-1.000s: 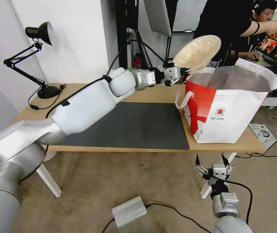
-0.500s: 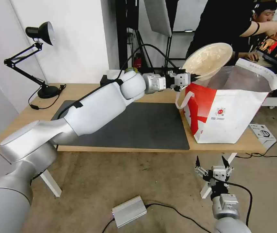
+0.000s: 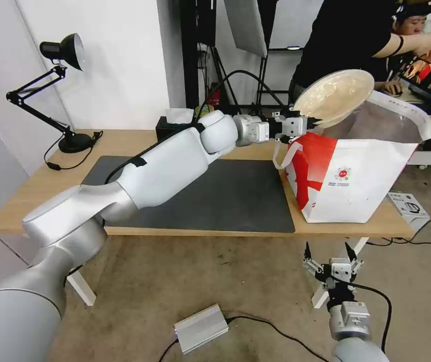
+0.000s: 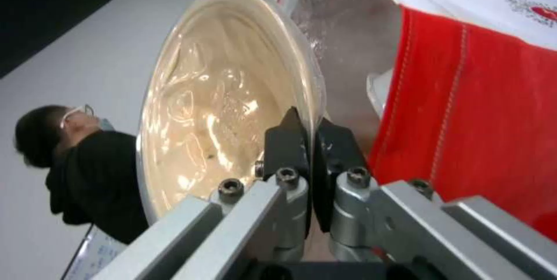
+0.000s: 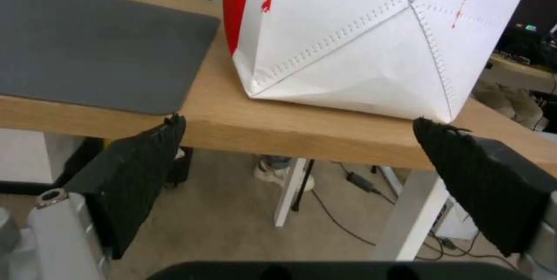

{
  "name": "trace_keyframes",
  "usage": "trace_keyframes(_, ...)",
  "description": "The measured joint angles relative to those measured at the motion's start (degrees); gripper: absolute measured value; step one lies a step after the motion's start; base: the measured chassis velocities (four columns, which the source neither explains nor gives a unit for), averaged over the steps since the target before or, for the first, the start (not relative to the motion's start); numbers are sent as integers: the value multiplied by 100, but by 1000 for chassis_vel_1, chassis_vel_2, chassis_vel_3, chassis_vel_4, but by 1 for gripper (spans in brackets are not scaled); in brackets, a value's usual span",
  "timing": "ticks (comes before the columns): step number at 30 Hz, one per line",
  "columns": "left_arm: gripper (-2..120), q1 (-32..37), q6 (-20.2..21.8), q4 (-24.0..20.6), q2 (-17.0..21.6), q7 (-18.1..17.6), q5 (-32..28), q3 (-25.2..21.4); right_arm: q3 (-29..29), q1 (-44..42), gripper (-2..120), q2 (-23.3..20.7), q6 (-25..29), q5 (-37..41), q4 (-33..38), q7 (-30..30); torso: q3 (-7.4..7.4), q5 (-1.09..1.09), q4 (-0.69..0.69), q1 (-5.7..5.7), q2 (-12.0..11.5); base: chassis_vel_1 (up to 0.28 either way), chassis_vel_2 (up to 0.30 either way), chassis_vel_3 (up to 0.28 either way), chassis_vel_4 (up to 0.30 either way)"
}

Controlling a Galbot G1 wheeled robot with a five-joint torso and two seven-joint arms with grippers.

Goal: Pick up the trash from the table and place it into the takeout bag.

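My left gripper [image 3: 312, 122] is shut on the rim of the shallow beige paper bowl [image 3: 334, 96], a piece of the trash. It holds the bowl tilted on edge above the far-left part of the open takeout bag [image 3: 348, 178]. The bag is white with a red panel, foil lining and a white loop handle [image 3: 279, 151], and stands at the right end of the table [image 3: 124, 142]. In the left wrist view the fingers [image 4: 287, 140] pinch the bowl [image 4: 220, 114] by its rim, right beside the bag's red panel [image 4: 464, 132]. My right gripper [image 3: 330, 251] hangs open below the table's front edge.
A dark grey mat [image 3: 215, 196] covers the table's middle. A black tissue box [image 3: 172, 125] sits at the back behind my arm, and a black desk lamp [image 3: 62, 53] stands at the far left. A silver box [image 3: 201, 328] and cables lie on the floor.
My left arm has reached further right, still holding the bowl above the bag's far-left part. The right arm has not moved.
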Motion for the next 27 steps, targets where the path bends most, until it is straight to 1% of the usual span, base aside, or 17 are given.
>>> trace_keyframes(9,0,-9,-189,308,-327,68,191,-79,-4,-3,100,29,5,-6,-4,-1,0,0,-1,0,0,0,0,0,0)
trace_keyframes(15,0,-18,-264,420,-480,76,262,7,8,-20,100,41,10,-8,-4,-2,0,0,0,0,0,0,0,0,0)
trace_keyframes(21,0,0,-302,445,-490,76,340,6,11,-23,100,45,11,-9,-5,-3,0,0,0,0,0,0,0,0,0)
trace_keyframes(27,0,49,-311,348,-441,76,377,57,9,-30,100,81,12,-24,-21,-3,0,0,0,0,0,0,0,0,0)
